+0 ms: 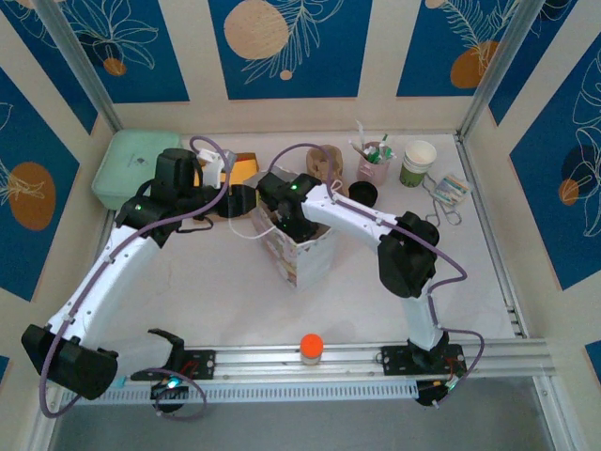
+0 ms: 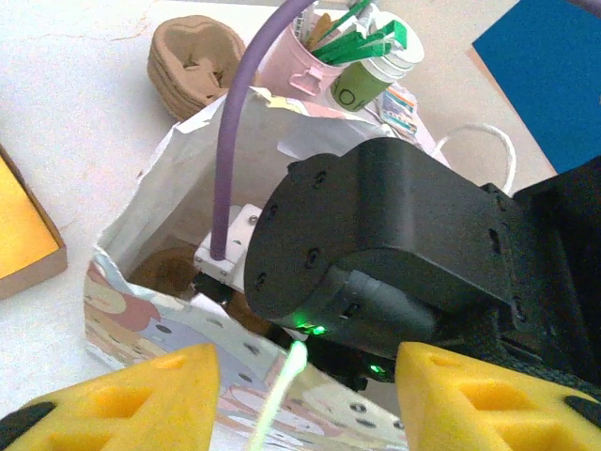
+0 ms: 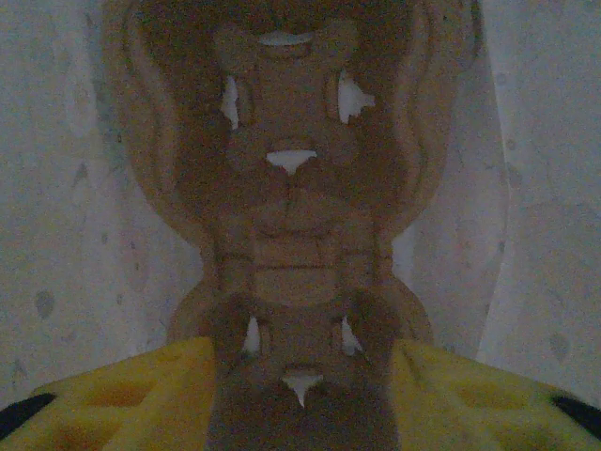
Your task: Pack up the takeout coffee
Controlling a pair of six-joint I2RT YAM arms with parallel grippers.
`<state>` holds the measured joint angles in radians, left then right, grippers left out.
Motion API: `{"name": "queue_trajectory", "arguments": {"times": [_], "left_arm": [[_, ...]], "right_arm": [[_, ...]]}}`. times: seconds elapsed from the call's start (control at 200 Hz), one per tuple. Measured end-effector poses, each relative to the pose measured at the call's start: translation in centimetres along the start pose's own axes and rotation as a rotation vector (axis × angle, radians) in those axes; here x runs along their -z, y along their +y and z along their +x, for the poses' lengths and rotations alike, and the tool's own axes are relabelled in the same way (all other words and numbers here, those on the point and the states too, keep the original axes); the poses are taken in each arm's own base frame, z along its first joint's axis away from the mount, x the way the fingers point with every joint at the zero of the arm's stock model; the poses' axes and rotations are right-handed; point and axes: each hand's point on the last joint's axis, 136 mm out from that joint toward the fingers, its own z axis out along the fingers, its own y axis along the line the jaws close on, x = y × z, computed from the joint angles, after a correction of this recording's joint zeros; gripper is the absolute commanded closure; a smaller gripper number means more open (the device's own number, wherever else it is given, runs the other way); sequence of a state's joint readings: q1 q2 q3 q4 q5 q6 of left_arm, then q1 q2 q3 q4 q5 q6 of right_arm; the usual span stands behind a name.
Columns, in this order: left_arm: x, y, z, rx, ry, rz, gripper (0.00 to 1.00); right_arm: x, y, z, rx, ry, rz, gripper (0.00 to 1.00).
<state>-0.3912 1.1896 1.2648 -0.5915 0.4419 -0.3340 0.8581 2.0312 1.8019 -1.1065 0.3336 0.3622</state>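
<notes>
The takeout coffee shows from above as a round black lid, standing on the table right of the paper bag. My right gripper reaches down into the bag. In the right wrist view its yellow fingers stand apart on either side of a brown pulp cup carrier lying on the bag's floor. My left gripper is open at the bag's left rim, with the bag's white string handle running loosely between its yellow fingers. The right arm's black wrist hides the coffee in the left wrist view.
Behind the bag are a stack of pulp carriers, a pink cup of sticks and a lidless green-and-white cup. A mint tray and a yellow box sit at back left. An orange-capped object stands on the front rail.
</notes>
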Motion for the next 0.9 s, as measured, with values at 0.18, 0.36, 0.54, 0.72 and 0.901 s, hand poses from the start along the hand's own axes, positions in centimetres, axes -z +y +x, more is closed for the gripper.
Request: {"name": "queue_trajectory", "arguments": {"times": [0.18, 0.36, 0.54, 0.72, 0.901], "left_arm": [[0.6, -0.1, -0.6, -0.01, -0.013, -0.021, 0.4], [1.4, -0.4, -1.2, -0.034, -0.032, -0.035, 0.34], [1.8, -0.4, -1.1, -0.039, -0.036, -0.043, 0.28], [2.0, -0.4, -1.1, -0.04, -0.038, -0.047, 0.21], [2.0, 0.1, -0.9, -0.041, -0.032, -0.074, 0.15]], "right_arm": [[2.6, 0.3, -0.7, -0.001, -0.041, -0.013, 0.39], [7.8, 0.7, -1.7, 0.001, -0.142, -0.052, 0.22], [11.7, 0.9, -1.9, 0.004, -0.208, -0.078, 0.2], [13.6, 0.8, -1.6, 0.009, -0.219, -0.083, 0.19], [16.5, 0.8, -1.5, 0.013, -0.264, -0.094, 0.17]]}}
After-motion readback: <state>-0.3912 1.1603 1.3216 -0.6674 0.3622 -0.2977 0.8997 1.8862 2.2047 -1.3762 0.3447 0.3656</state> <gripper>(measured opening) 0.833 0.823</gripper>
